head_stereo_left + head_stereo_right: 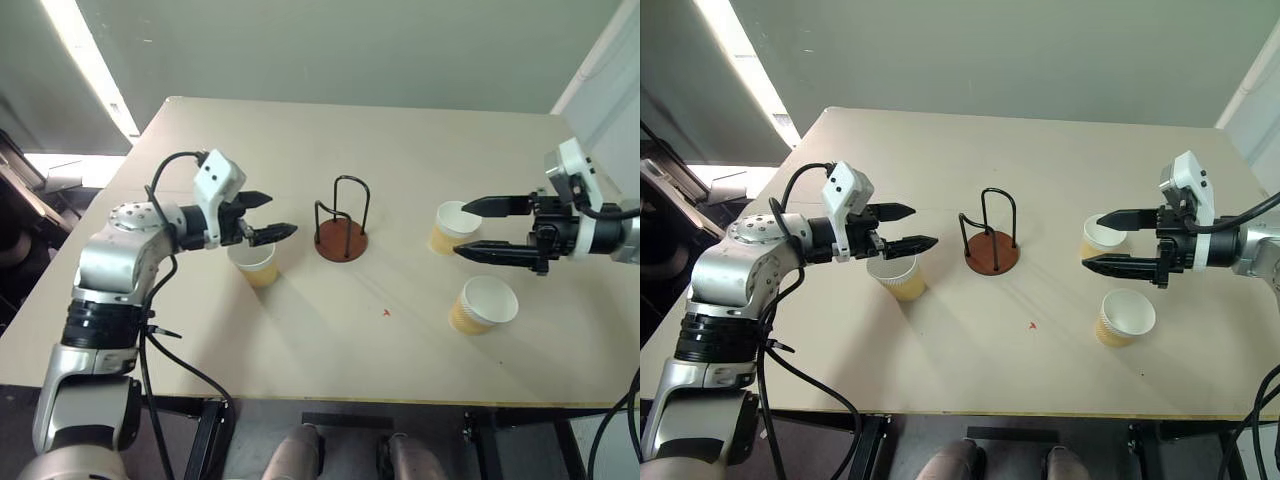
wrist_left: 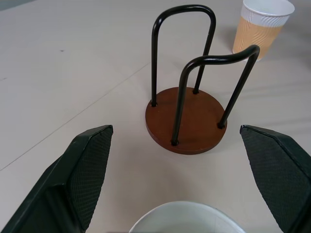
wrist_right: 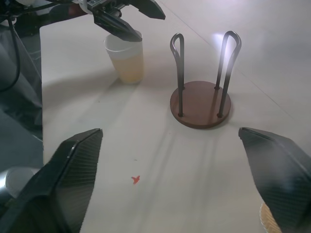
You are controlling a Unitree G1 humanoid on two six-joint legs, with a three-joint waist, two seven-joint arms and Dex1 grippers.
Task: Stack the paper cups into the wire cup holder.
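The wire cup holder (image 1: 342, 226), a brown disc with two black hoops, stands mid-table with nothing in it. One paper cup (image 1: 255, 262) stands upright to its left. My left gripper (image 1: 278, 214) hovers just over that cup, open and holding nothing, and the cup's rim (image 2: 184, 218) shows between its fingers (image 2: 90, 165). Two more paper cups (image 1: 453, 228) (image 1: 483, 304) stand on the right. My right gripper (image 1: 461, 229) is open at the farther one, pointing toward the holder (image 3: 200, 104), with nothing gripped.
A small red mark (image 1: 386, 313) lies on the beige table (image 1: 330, 340) in front of the holder. The table's front edge runs well in front of the right-hand cups. Bare tabletop lies between the holder and each gripper.
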